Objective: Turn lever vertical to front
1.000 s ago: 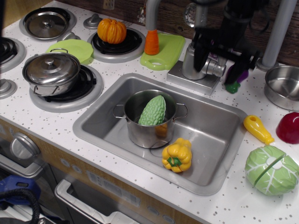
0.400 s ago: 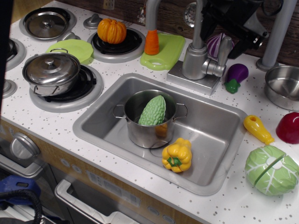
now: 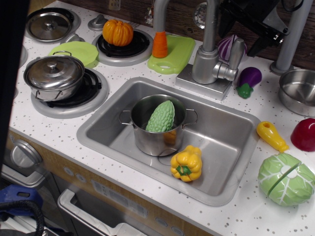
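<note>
The lever (image 3: 236, 53) is a small silver-grey paddle on the right side of the faucet body (image 3: 204, 64). It stands nearly upright, tip up, joined by a short stub (image 3: 224, 73). My black gripper (image 3: 242, 35) hangs at the top edge, above and just behind the lever, not touching it. Its two dark fingers (image 3: 260, 45) stand apart with nothing between them. Most of the gripper is cut off by the frame's top.
A purple eggplant (image 3: 249, 78) lies right of the faucet, a purple cabbage half (image 3: 224, 46) behind it. The sink (image 3: 226, 137) holds a pot with a green gourd (image 3: 160, 117) and a yellow pepper (image 3: 186, 163). A steel bowl (image 3: 298, 91) stands right. A dark shape (image 3: 12, 59) covers the left edge.
My gripper has lifted up and back from around the lever, which now shows uncovered and upright. A dark shape has widened along the left edge.
</note>
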Available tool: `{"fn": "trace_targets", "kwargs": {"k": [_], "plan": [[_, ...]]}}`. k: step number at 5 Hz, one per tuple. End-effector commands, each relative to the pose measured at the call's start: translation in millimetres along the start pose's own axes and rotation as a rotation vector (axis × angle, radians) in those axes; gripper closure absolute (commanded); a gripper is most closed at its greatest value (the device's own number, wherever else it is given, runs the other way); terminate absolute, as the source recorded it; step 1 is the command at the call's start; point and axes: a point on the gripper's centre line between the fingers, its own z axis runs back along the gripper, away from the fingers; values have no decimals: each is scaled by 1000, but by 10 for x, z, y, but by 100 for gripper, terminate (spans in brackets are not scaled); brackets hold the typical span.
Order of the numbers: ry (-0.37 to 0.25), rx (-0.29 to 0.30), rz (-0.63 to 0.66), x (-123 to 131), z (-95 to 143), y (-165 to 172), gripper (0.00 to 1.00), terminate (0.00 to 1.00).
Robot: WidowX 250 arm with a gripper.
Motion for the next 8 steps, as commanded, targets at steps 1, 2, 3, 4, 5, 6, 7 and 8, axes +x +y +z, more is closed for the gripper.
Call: {"fn": "trace_targets", "kwargs": {"k": [1, 2, 3, 4, 5, 6, 7, 8], "plan": [[-70, -40, 13, 171, 88, 51, 0, 0], [-65, -50, 42, 150, 53, 9, 100, 0], [-58, -15, 69, 65, 79, -16, 100, 0], [-32, -3, 92, -67, 92, 3, 100, 0], [22, -21, 110, -245, 118, 24, 100, 0], [28, -7, 125, -332, 140, 6, 100, 0], [23, -49, 136, -402, 12, 11, 100, 0], [31, -88, 149, -440, -75, -15, 100, 0]]}}
